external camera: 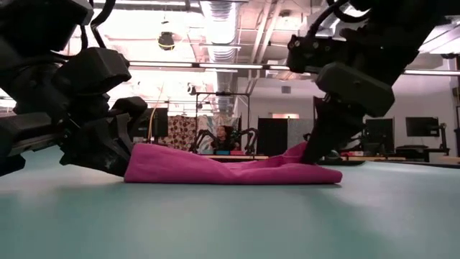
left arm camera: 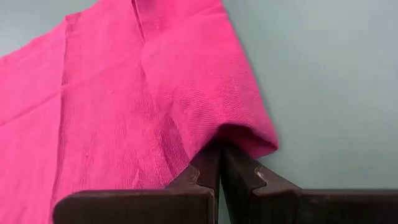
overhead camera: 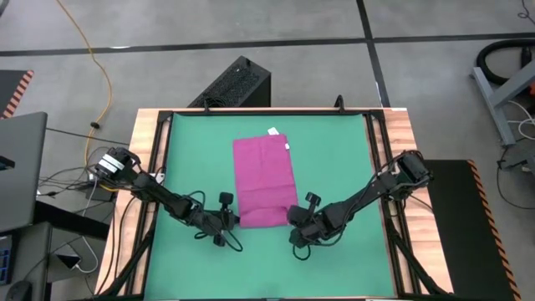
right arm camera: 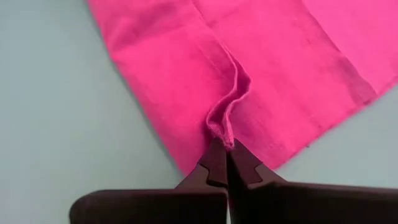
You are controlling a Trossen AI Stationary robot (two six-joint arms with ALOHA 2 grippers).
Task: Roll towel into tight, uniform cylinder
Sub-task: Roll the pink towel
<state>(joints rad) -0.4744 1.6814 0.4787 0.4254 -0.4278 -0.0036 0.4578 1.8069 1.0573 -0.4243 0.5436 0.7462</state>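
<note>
High view: the flat magenta-pink cloth towel (overhead camera: 265,181) lies at frame centre on the green mat surface (overhead camera: 334,159). The left gripper (overhead camera: 232,221) and right gripper (overhead camera: 293,216) flank its lower edge.

Left wrist view: fingers (left arm camera: 208,168) pinched tight on the towel's corner.

Right wrist view: fingers (right arm camera: 219,163) clamped on a puckered edge fold.

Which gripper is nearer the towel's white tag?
Neither clearly: both pinch the towel at its near edge, opposite the white tag. The left gripper holds the left corner, the right gripper the right corner.

Grey floor (overhead camera: 292,25), yellow cable (overhead camera: 99,67), ceiling ducts (external camera: 223,21)
</note>
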